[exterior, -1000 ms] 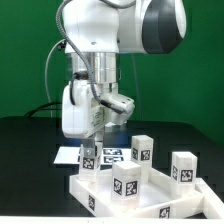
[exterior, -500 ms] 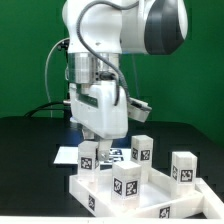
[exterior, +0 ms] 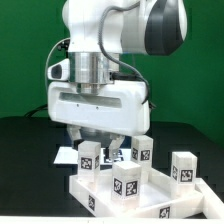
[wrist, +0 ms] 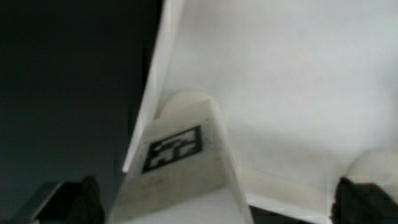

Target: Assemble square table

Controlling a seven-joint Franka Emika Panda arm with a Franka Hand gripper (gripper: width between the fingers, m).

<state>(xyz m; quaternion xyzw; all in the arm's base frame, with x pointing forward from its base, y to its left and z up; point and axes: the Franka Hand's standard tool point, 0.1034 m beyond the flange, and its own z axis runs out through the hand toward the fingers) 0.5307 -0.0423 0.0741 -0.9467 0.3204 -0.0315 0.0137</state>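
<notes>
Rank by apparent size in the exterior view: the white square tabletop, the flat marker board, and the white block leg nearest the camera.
1. White plastic square tabletop with raised rim, largest.
2. Thin flat white marker board; mostly hidden behind the legs, so only roughly placed.
3. Short white block leg with a black-and-white tag; nearness to the camera enlarges it.

A robotics lab test bench: a white Franka Panda arm stands over a black table against a plain green backdrop, with cables looping off its wrist. White furniture parts carrying black-and-white square marker tags, among them block legs and a rimmed tabletop, sit beside a flat marker board fixed to the table.
</notes>
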